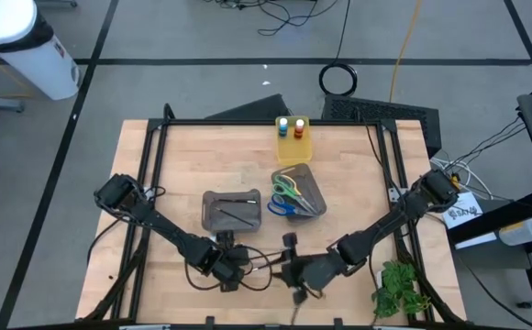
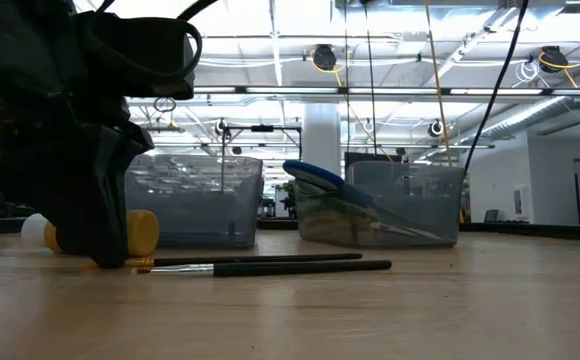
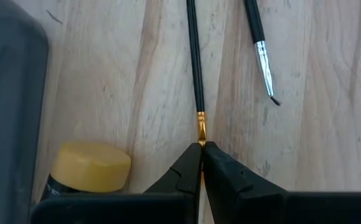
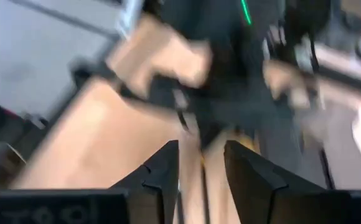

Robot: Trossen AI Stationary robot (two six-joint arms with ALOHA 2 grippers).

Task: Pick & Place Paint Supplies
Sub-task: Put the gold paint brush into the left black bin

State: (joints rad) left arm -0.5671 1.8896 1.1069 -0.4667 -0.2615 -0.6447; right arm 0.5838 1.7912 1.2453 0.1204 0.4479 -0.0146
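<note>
Already, green, yellow and blue-handled scissors (image 1: 287,194) are sitting in one grey plastic bin (image 1: 316,188). Meanwhile the left gripper (image 3: 201,147) is pinching a thin dark gold-ferruled brush (image 3: 195,68) on the wooden table (image 3: 323,124); the right gripper (image 4: 200,163) is hanging partly open, empty. A second loose silver-ferruled brush (image 3: 262,53) is waiting alongside.

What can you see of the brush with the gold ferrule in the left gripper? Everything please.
The gold-ferrule brush is thin, with a long glossy black handle and a short gold band. It lies flat on the wooden table, and the left gripper is shut on its ferrule end, so the bristles are hidden between the fingers. A second brush with a silver ferrule lies just beside it, not touching. A yellow-capped pot sits near the gripper.
</note>
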